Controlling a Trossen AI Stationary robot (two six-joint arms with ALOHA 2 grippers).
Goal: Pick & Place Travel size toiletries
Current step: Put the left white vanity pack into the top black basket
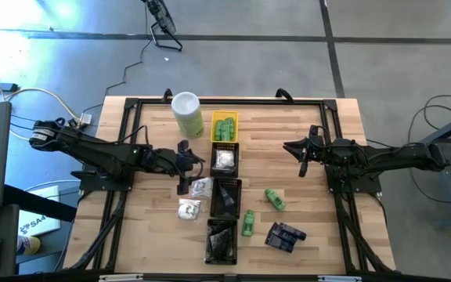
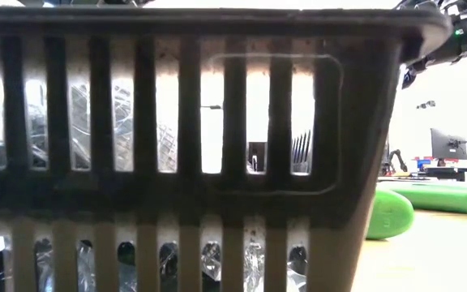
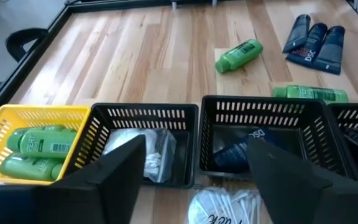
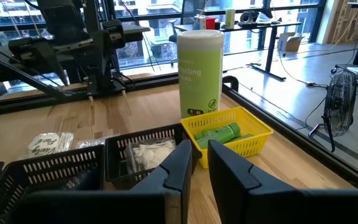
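Note:
Toiletries lie about a column of small trays. The yellow tray holds green bottles. The black tray beside it holds white wrapped pieces, and the following black tray holds a dark packet. On the wood lie two white wrapped pieces, two green bottles and dark packets. My left gripper hovers open just left of the trays with nothing between its fingers. My right gripper waits shut at the right, above the table.
A tall pale-green canister with a white lid stands at the far end of the tray column. A third black tray sits at the near end; its slatted wall fills the low view. Bare wood stretches between the trays and the right arm.

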